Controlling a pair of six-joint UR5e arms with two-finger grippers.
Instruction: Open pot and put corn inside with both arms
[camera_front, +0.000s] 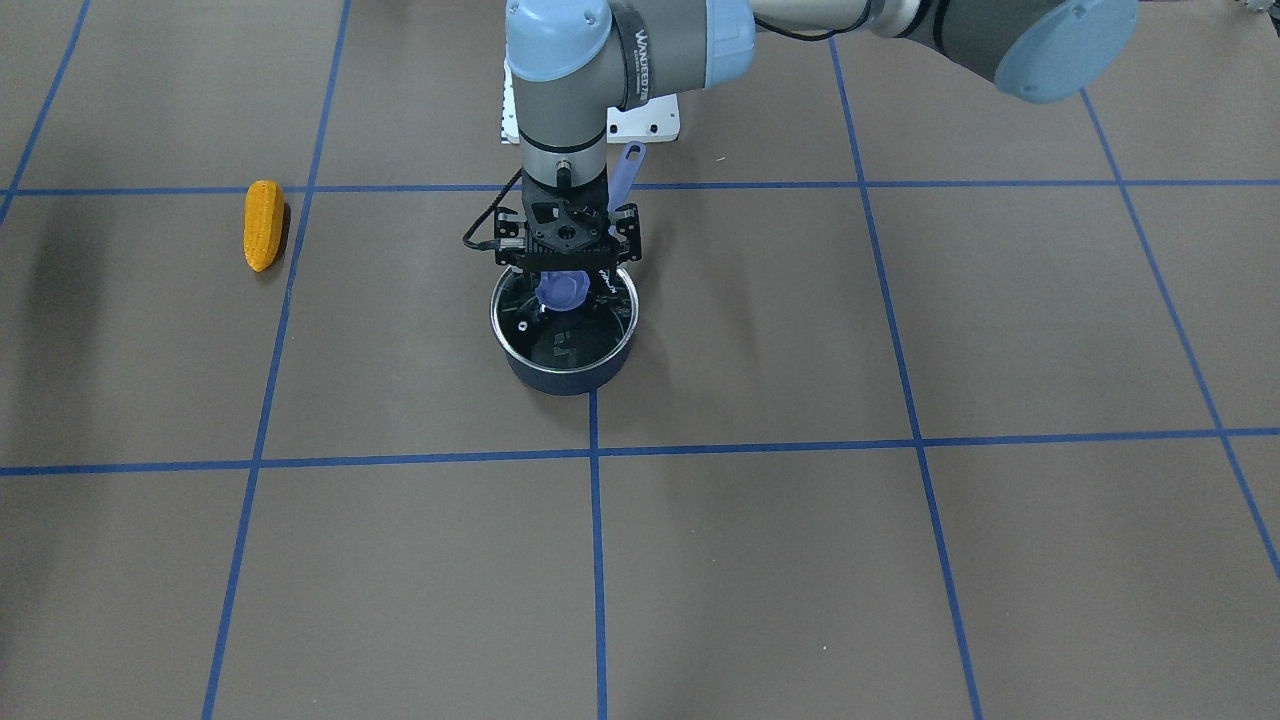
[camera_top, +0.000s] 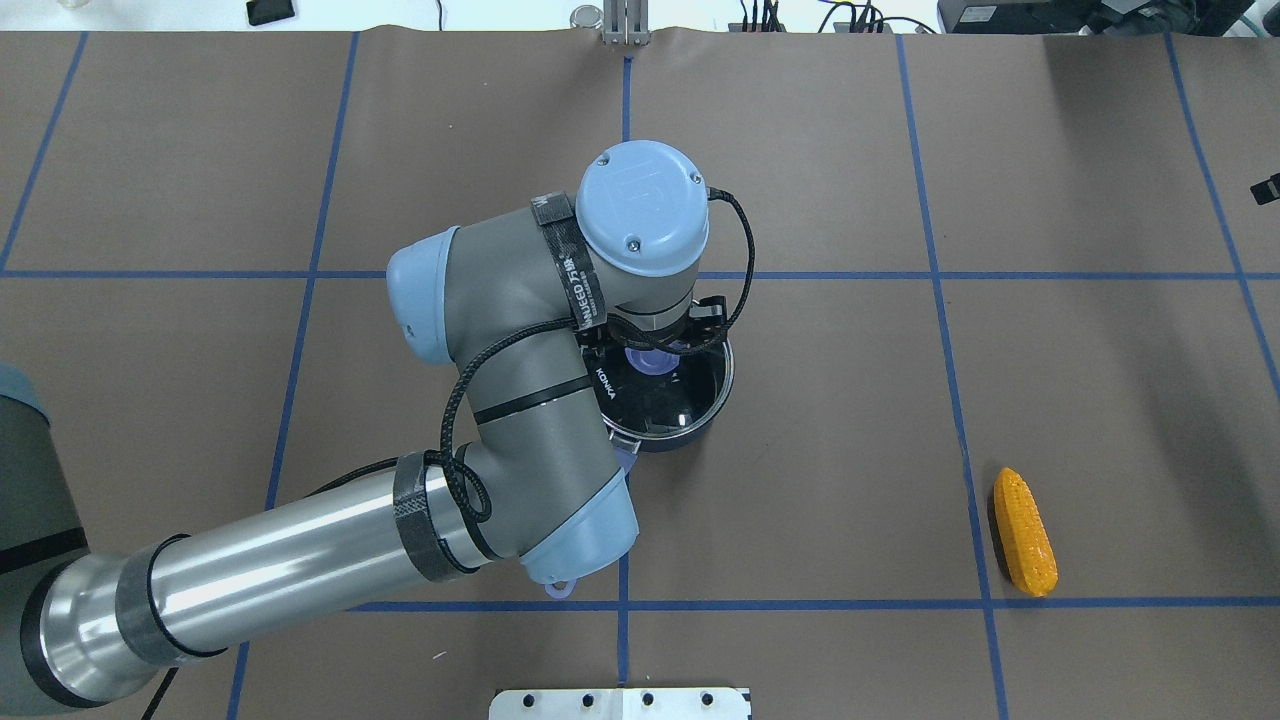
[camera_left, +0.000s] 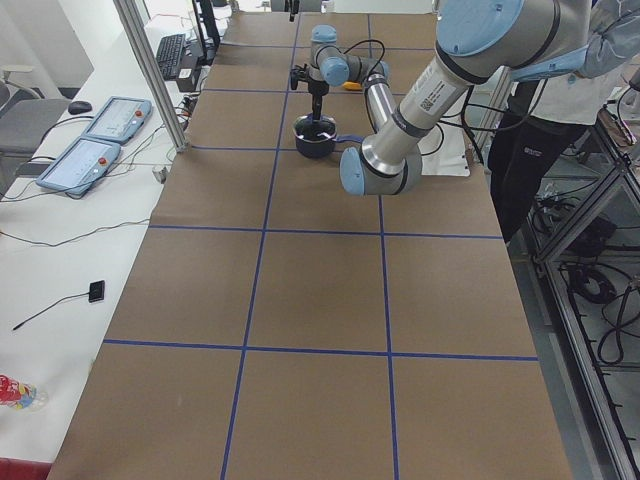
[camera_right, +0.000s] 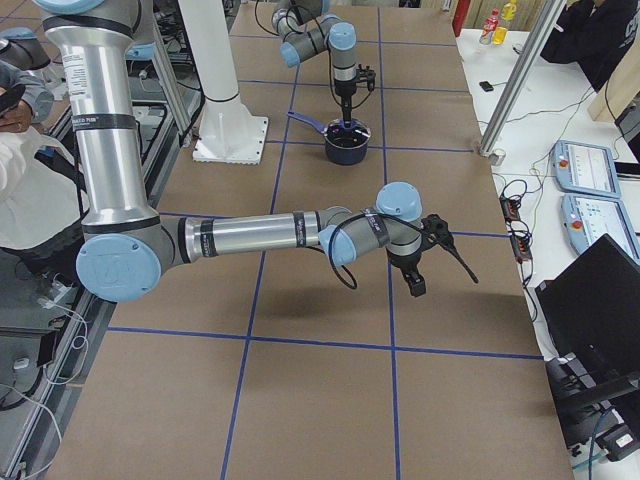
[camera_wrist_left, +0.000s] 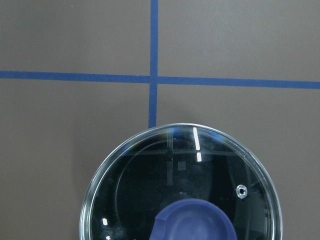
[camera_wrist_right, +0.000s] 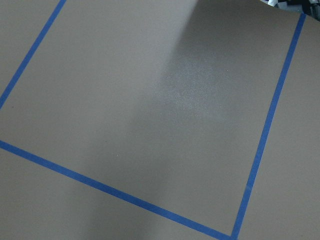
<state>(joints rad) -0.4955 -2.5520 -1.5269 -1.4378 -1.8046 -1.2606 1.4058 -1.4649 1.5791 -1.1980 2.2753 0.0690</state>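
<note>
The dark navy pot (camera_front: 565, 368) stands near the table's middle with its round glass lid (camera_wrist_left: 150, 190) seated on it. Its purple handle (camera_front: 630, 165) points toward the robot base. My left gripper (camera_front: 563, 283) hangs straight down over the lid, its fingers on either side of the purple knob (camera_wrist_left: 192, 222) with a small gap, open. The corn (camera_front: 264, 225) lies alone on the table, far to the robot's right (camera_top: 1024, 545). My right gripper (camera_right: 440, 258) hovers over bare table away from both; I cannot tell if it is open or shut.
The brown table is covered in a grid of blue tape lines (camera_front: 595, 455). The white base mount (camera_top: 620, 703) sits at the robot's edge. A person (camera_left: 530, 110) stands beside the table. Control pendants (camera_right: 590, 165) lie on the side bench.
</note>
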